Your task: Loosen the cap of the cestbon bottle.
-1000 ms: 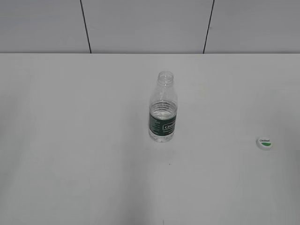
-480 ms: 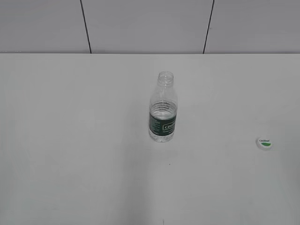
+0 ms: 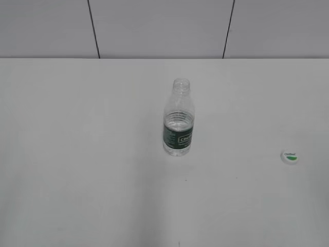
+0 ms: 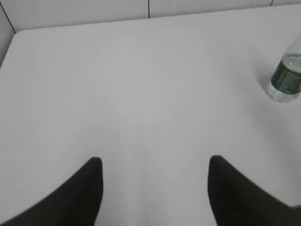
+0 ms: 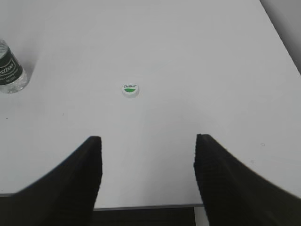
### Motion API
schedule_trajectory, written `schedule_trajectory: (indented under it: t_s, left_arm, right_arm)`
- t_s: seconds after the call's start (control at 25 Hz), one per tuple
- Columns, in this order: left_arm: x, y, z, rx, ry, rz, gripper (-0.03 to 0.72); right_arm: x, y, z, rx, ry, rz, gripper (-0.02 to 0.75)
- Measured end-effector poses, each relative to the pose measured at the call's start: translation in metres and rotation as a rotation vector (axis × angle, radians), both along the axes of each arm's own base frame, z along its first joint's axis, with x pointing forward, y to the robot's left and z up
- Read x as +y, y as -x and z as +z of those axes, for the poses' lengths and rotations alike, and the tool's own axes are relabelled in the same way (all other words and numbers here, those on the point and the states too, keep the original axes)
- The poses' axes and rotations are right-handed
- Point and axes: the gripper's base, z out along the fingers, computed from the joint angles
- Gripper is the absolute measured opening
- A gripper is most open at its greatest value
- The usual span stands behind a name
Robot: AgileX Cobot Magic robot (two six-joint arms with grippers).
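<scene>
The cestbon bottle [image 3: 179, 119] stands upright mid-table, its neck bare with no cap on it. It also shows in the left wrist view [image 4: 286, 77] at the right edge and in the right wrist view [image 5: 8, 73] at the left edge. The white cap [image 3: 290, 156] with a green mark lies top-up on the table far to the right of the bottle; it also shows in the right wrist view [image 5: 130, 89]. My left gripper [image 4: 154, 162] is open and empty, well short of the bottle. My right gripper [image 5: 147, 141] is open and empty, back near the table's front edge, short of the cap.
The white table [image 3: 77, 154] runs back to a grey panelled wall [image 3: 154, 25]. The table's front edge [image 5: 146, 206] shows just under my right gripper. Neither arm shows in the exterior view.
</scene>
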Motion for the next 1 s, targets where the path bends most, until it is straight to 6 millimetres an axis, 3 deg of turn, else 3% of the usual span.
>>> schedule_trajectory:
  t_s: [0.48, 1.0]
  left_arm:
    - [-0.0005, -0.0006, -0.0014, -0.019, 0.009, -0.011, 0.415]
    - [0.0007, 0.0009, -0.0014, -0.02, 0.013, -0.138, 0.395]
  right_arm:
    - [0.0002, -0.0001, 0.0002, -0.002, -0.002, 0.001, 0.48]
    - [-0.0018, 0.0, 0.0003, -0.005, 0.024, -0.088, 0.48]
